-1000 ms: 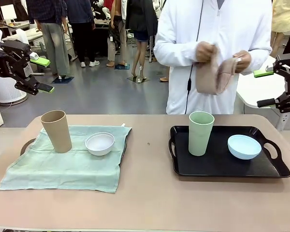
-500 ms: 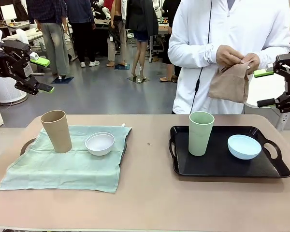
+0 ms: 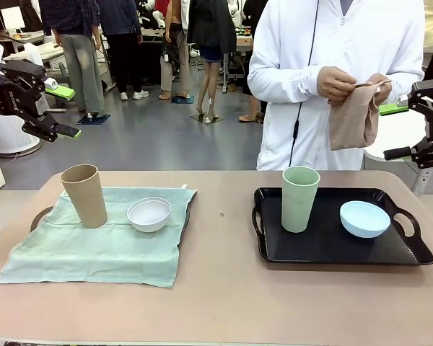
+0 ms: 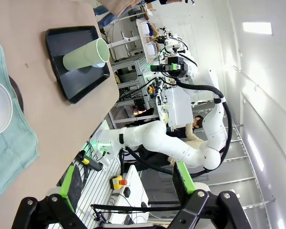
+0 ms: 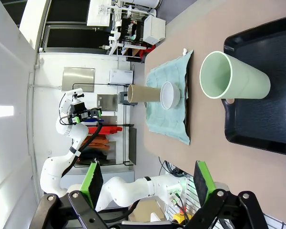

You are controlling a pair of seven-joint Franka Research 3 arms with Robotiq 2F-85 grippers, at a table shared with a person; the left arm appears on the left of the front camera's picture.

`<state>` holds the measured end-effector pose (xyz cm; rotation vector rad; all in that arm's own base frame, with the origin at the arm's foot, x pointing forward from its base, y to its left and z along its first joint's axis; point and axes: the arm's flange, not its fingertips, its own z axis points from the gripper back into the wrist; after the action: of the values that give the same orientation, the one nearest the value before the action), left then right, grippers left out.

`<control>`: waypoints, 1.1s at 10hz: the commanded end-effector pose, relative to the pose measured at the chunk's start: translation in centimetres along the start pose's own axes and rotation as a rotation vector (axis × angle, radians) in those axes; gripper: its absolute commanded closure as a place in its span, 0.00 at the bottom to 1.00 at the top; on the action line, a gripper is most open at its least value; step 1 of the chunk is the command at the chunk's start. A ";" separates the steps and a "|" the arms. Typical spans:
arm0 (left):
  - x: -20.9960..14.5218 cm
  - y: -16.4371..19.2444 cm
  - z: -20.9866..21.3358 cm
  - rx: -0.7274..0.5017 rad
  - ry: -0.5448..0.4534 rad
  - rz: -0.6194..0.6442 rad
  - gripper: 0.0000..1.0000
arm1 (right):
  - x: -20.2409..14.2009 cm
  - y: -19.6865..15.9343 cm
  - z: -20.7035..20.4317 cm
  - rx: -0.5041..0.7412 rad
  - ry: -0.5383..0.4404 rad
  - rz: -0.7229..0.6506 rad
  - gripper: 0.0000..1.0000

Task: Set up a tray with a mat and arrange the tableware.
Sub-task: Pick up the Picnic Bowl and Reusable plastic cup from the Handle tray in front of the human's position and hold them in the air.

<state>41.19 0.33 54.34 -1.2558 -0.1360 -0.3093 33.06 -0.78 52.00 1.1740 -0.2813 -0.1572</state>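
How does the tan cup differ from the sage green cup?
Colour: the tan cup is light brown, the sage green cup pale green. Footing: the tan cup stands on the green mat, the sage green cup directly on the bare black tray. Neighbour: a white bowl sits by the tan cup, a pale blue bowl by the sage green cup. Both stand upright and handleless.

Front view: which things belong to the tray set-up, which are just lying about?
Job: tall tan cup, small white bowl, green cloth mat, tall sage green cup, pale blue bowl, black plastic tray, person's beige cloth.
Lying about: dark speck on tabletop.
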 end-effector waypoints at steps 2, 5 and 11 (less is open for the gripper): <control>-0.2 -0.1 0.2 -0.001 0.002 -0.017 0.00 | 0.0 0.1 -0.1 0.020 0.001 0.002 0.00; -0.2 -0.1 0.2 -0.001 0.002 -0.017 0.00 | 0.0 0.1 -0.1 0.020 0.001 0.002 0.00; -0.2 -0.1 0.2 -0.001 0.002 -0.017 0.00 | 0.0 0.0 0.0 0.000 0.000 0.000 0.00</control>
<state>41.19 0.31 54.34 -1.2555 -0.1358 -0.3095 33.05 -0.80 52.00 1.1737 -0.2815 -0.1574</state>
